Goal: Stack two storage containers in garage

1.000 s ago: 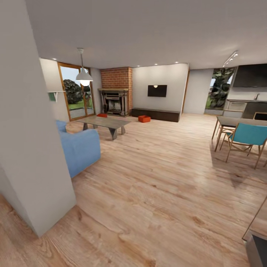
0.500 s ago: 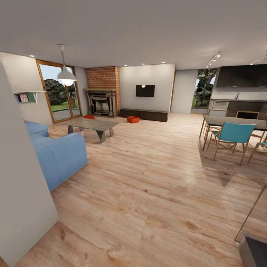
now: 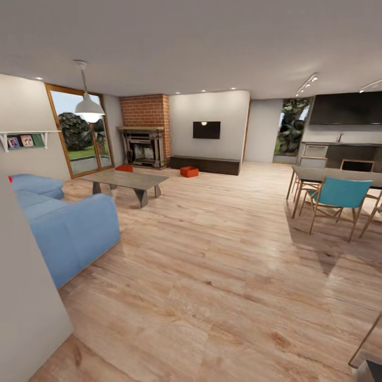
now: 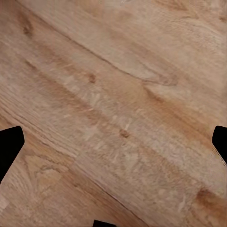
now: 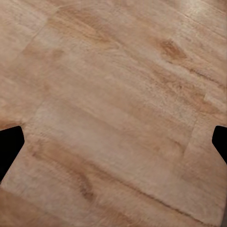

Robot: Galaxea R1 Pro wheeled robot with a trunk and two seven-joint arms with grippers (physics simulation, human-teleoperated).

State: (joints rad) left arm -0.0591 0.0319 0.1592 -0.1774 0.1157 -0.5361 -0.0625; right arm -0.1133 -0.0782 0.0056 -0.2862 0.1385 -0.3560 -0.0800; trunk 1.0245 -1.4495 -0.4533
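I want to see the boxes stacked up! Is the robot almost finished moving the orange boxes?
Not nearly. Nothing looks done: both storage containers sit on the wood floor far across the living room, one by the dark cabinet, one beyond the coffee table. Both grippers, left and right, are open with nothing between them. Fetching, carrying and stacking are all left.

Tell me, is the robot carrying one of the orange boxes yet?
No. Both grippers, left and right, are open over bare wood floor. The two orange containers sit far off by the fireplace.
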